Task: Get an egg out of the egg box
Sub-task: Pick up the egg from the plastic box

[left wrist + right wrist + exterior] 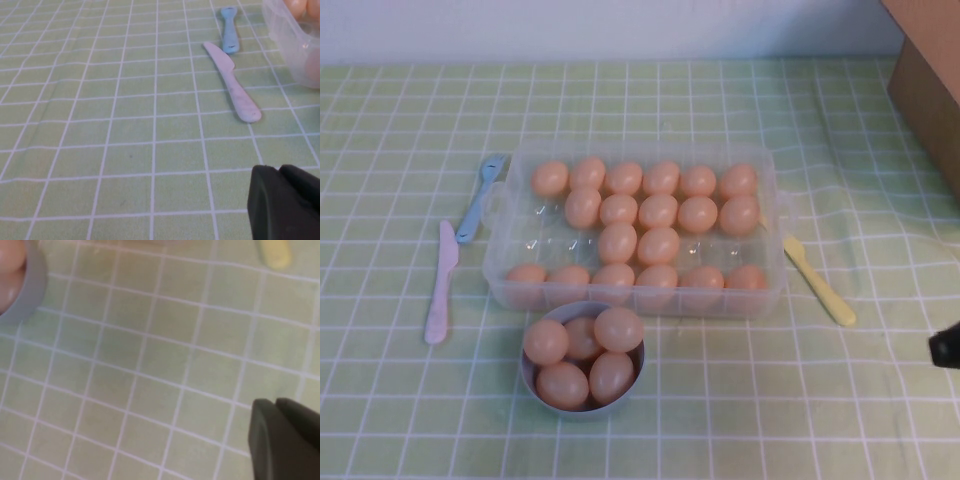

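Grey bowl centre; pink knife and blue fork left, yellow knife right, cardboard box far right.

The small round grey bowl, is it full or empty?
Full: the small round grey bowl holds five peach-orange eggs heaped above its rim. The right gripper sits at the table's right edge; the left gripper hovers over the cloth.
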Action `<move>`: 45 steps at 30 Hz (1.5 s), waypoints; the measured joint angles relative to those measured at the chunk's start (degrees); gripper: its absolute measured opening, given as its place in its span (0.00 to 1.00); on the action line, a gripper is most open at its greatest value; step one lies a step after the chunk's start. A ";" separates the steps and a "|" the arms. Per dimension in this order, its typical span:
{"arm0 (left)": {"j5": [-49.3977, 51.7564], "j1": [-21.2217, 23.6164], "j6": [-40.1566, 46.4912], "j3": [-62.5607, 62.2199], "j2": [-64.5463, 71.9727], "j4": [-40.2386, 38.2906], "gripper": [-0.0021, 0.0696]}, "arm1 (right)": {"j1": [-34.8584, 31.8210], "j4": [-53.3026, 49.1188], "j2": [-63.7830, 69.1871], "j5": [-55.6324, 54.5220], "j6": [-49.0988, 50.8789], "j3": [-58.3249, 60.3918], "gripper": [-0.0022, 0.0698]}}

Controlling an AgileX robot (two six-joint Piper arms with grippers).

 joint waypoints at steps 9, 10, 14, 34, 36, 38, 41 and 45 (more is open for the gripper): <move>0.00 0.00 0.00 0.00 0.00 0.00 0.02 | 15.49 -4.44 20.42 2.10 -0.05 -19.29 0.01; 0.00 0.00 0.00 0.00 0.00 0.00 0.02 | 16.36 -4.99 22.33 2.84 -0.05 -21.39 0.01; 0.00 0.00 0.00 0.00 0.00 0.00 0.02 | 19.42 -8.31 31.23 6.48 -0.05 -31.36 0.02; 0.00 0.00 0.00 0.00 0.00 0.00 0.02 | 20.40 -11.45 58.38 17.23 -6.85 -60.11 0.66; 0.00 0.00 0.00 0.00 0.00 0.00 0.02 | 20.40 -11.45 59.18 16.85 -7.19 -60.50 0.66; 0.00 0.00 0.00 0.00 0.00 0.00 0.02 | 20.40 -11.45 59.55 16.32 -7.26 -60.59 0.66; 0.00 0.00 -0.30 0.00 0.00 0.00 0.02 | 20.40 -11.45 59.97 14.86 -7.32 -60.63 0.66; 0.00 0.00 0.00 0.00 0.00 0.00 0.02 | 20.40 -11.45 60.07 12.56 -7.32 -60.63 0.66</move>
